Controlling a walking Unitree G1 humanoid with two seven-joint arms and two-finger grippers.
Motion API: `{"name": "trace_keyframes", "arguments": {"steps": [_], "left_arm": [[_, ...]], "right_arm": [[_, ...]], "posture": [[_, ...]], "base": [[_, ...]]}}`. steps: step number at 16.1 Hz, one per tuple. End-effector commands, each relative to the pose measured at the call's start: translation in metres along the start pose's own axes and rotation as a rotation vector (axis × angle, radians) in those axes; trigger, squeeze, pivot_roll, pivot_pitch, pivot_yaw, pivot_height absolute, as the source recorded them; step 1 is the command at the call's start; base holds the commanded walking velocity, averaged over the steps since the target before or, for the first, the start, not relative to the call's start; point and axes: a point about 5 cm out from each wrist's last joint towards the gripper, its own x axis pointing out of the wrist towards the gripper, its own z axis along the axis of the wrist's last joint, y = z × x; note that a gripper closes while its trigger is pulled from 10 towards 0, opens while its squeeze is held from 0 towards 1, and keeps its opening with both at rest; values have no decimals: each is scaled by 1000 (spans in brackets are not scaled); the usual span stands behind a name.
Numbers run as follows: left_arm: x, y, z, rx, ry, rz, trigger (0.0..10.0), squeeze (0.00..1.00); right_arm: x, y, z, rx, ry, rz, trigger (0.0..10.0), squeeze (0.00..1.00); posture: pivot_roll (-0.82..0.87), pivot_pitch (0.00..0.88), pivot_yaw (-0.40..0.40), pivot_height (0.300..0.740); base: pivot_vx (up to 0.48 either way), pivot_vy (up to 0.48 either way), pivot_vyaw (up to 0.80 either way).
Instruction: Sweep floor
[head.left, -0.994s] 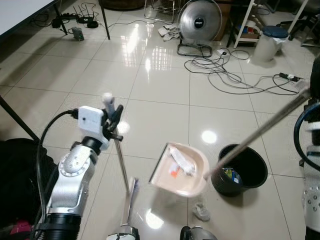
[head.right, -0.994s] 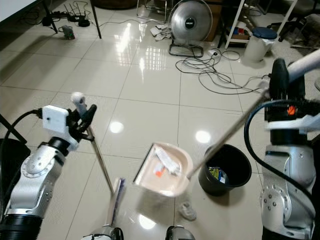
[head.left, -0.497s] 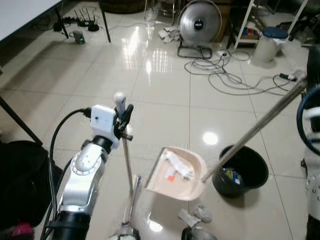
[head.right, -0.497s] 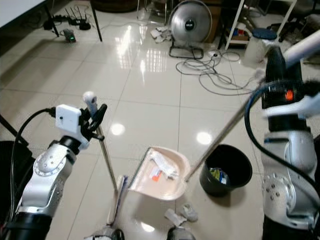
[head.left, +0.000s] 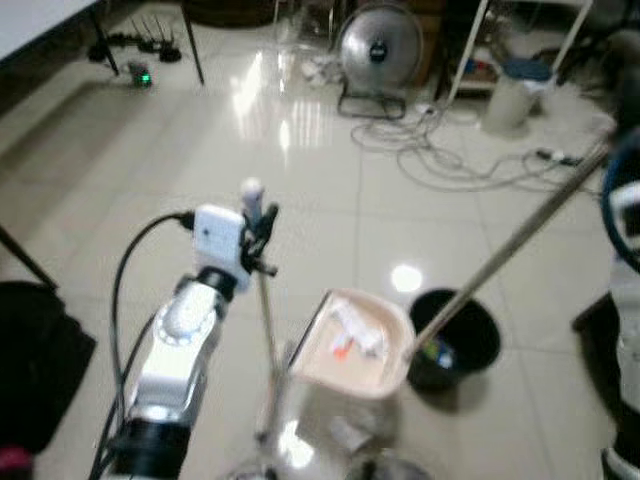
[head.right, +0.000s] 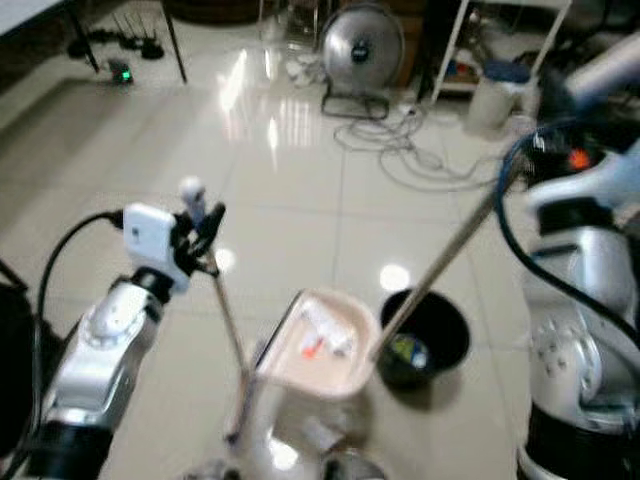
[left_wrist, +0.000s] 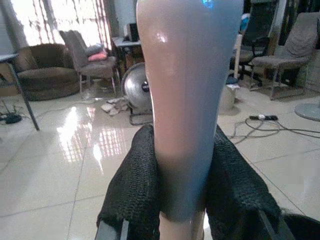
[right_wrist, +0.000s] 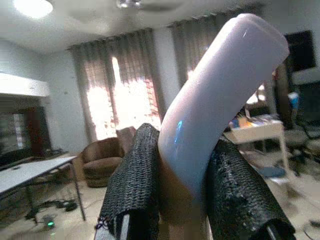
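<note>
My left gripper (head.left: 258, 215) is shut on the top of the broom handle (left_wrist: 182, 100), its black fingers (left_wrist: 135, 190) pressed on both sides. The thin pole (head.left: 268, 340) runs down to the floor in front of me. My right gripper (right_wrist: 182, 190) is shut on the curved white end of the dustpan handle (right_wrist: 220, 100). That long handle (head.left: 510, 250) slants down to the beige dustpan (head.left: 370, 372), which hangs tilted above the floor beside the black bin (head.left: 455, 340). A white wrapper (head.left: 355, 322) and an orange scrap (head.left: 343, 349) lie in the pan. Blurred litter (head.left: 345, 432) lies on the tiles below it.
A floor fan (head.left: 378, 45), loose cables (head.left: 440, 140) and a white bin with a blue lid (head.left: 508, 95) stand at the back. A table leg (head.left: 192, 45) and power strips (head.left: 130, 50) are back left. A black bag (head.left: 35, 360) sits at my left.
The whole picture has shifted and blurred, so the camera moved. My left gripper with the broom handle has come a little forward and to the right. The dustpan stays beside the bin.
</note>
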Motion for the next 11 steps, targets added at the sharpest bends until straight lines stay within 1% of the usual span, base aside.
{"name": "trace_keyframes", "arguments": {"steps": [1, 5, 9, 10, 11], "left_arm": [[0, -3, 10, 24, -44, -3, 10000, 0], [2, -5, 13, 27, -51, -13, 10000, 0], [3, -4, 14, 31, -53, -13, 10000, 0], [5, -4, 9, -43, 0, -19, 10000, 0], [6, -3, 10, -44, -9, -20, 10000, 0]], "right_arm": [[3, 3, 13, -10, -47, 10, 10000, 0], [6, 2, 21, -9, -65, 10, 10000, 0], [7, 2, 27, -13, -72, 5, 10000, 0], [6, 2, 27, -13, -69, 4, 10000, 0], [6, 2, 26, -11, -68, 3, 10000, 0]], "posture": [[-38, 68, -7, 740], [-41, 67, 0, 740], [-47, 69, 5, 740], [-48, 69, 6, 740], [-47, 68, 7, 740]], "base": [[0, -480, 0], [0, -480, 0], [0, -480, 0], [0, 0, 0], [0, 394, 0]]}}
